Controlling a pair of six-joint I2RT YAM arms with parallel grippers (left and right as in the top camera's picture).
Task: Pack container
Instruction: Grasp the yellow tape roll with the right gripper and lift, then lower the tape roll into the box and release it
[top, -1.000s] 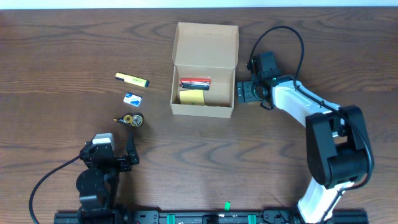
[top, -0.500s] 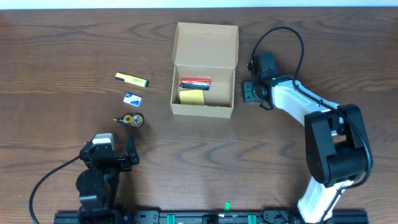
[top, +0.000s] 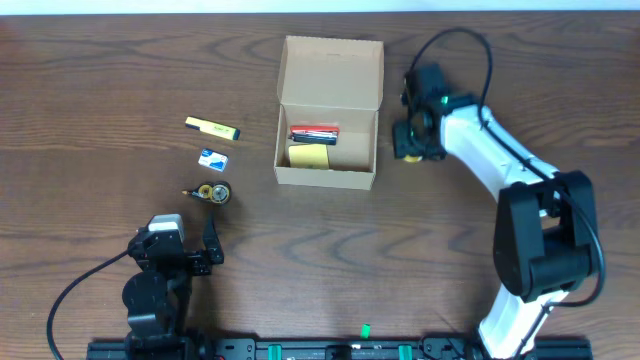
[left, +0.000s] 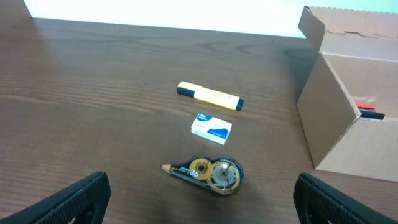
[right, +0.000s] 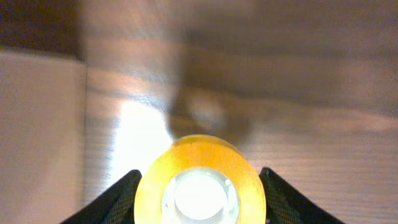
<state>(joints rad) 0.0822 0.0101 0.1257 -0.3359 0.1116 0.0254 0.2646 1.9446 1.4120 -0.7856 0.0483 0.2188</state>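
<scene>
The tan cardboard container (top: 326, 176) stands open at the table's middle back, lid flap up, with pens and a yellow pad inside. It also shows in the left wrist view (left: 336, 118). My right gripper (top: 408, 140) hovers just right of the container, shut on a yellow tape roll (right: 200, 180). The container's wall (right: 37, 124) is at the right wrist view's left. My left gripper (left: 214, 205) is open and empty near the front left (top: 178, 250).
Left of the container lie a yellow highlighter (top: 212, 127) (left: 209, 96), a small white-and-blue eraser (top: 213, 157) (left: 211, 127) and a correction tape dispenser (top: 208, 192) (left: 208, 173), which is just ahead of my left gripper.
My right gripper has lifted and shifted slightly right and toward the back with the tape roll. The left arm has not moved.
</scene>
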